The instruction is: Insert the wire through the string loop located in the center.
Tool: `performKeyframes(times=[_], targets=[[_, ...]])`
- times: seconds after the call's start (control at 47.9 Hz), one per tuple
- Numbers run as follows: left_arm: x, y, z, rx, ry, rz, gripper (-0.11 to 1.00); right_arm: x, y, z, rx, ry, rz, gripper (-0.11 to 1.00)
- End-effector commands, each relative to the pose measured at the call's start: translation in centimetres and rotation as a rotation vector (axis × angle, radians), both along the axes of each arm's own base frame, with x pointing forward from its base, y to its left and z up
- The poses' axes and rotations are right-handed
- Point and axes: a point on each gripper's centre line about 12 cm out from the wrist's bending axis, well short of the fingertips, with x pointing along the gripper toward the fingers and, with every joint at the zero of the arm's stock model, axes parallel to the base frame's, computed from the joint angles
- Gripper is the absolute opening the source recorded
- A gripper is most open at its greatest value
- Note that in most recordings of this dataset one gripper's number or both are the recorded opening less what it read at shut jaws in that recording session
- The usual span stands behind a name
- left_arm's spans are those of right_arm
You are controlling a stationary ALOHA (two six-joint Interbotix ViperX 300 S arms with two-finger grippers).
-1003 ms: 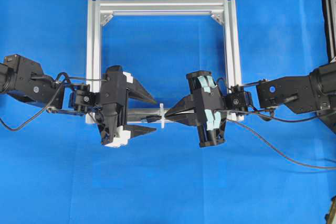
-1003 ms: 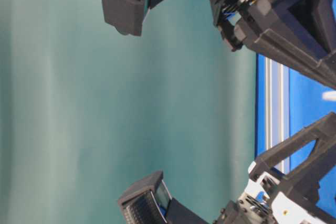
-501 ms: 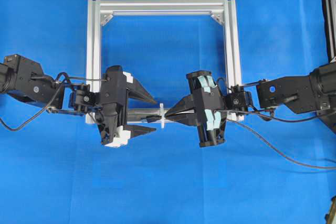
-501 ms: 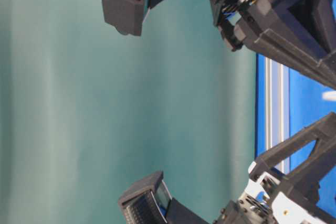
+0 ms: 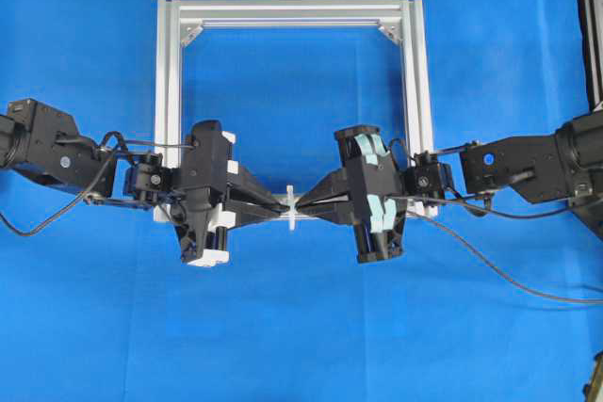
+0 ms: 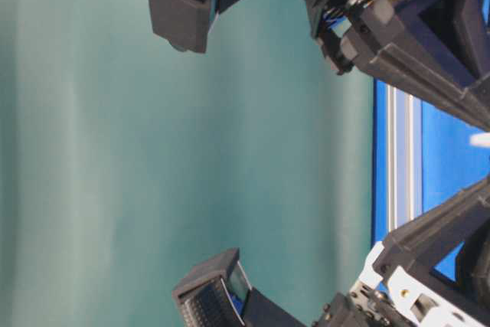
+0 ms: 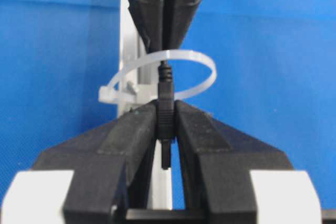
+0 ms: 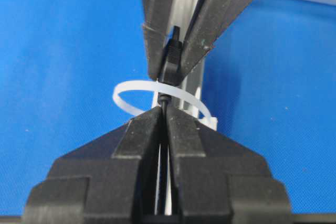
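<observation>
My left gripper (image 7: 167, 124) has snapped shut on the wire (image 7: 166, 109), its plug poking through the string loop (image 7: 202, 80); my right gripper (image 8: 164, 116) pinches the wire too (both gripping), so pulling now could snag the loop

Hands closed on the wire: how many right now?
2. The left hand clamps the plug end of the wire, just past the string loop. The right hand pinches the wire's thin part on the loop's other side.
</observation>
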Motion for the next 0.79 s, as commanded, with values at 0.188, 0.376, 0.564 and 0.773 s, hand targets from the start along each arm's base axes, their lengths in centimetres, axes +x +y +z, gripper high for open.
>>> performKeyframes(times=[0.188, 0.376, 0.564, 0.773], targets=[[0.50, -0.01, 1.07, -0.003, -0.041, 0.000, 0.08, 0.23, 0.16, 0.76, 0.000, -0.026, 0.006, -0.01], [0.52, -0.01, 1.00, -0.002, -0.037, 0.000, 0.08, 0.24, 0.19, 0.85, -0.009, -0.032, 0.014, -0.01], [0.51, -0.01, 1.04, -0.002, -0.037, 0.000, 0.08, 0.27, 0.20, 0.80, -0.009, -0.029, 0.014, 0.06], [0.38, 0.00, 0.97, -0.002, -0.034, 0.000, 0.08, 0.34, 0.13, 0.95, -0.002, -0.036, 0.008, 0.59]])
